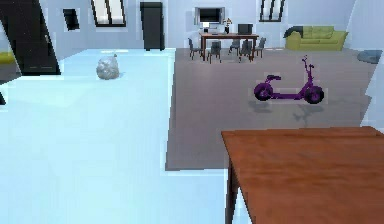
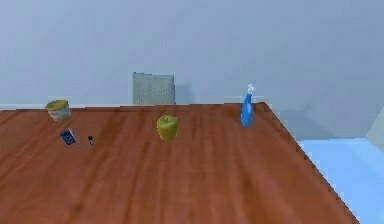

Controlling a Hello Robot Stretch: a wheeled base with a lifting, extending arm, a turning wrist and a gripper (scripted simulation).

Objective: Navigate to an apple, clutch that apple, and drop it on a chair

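- Arm side view: a reddish-brown wooden bench spans the frame from the lower left to the right, in front of a plain grey wall.
- The apple, yellow-green, sits on the bench just left of the frame's centre, with bare wood around it.
- A blue spray bottle stands upright near the bench's far edge, to the right of the apple and well apart from it.
- At the left of the frame a small tan bowl sits on the bench. Below it lie a small dark blue object and a tiny dark object, both too small to name.
- The grey back of a chair rises behind the bench's far edge, above and slightly left of the apple.
- Forward view: a corner of the same bench fills the lower right.
- A purple scooter stands on a grey rug at right of centre.
- A far bench ringed by dark chairs stands at the top centre, with a yellow-green sofa at the upper right.
- A pale lumpy object lies on the light blue floor at the upper left.
- The state of the jaws cannot be told.
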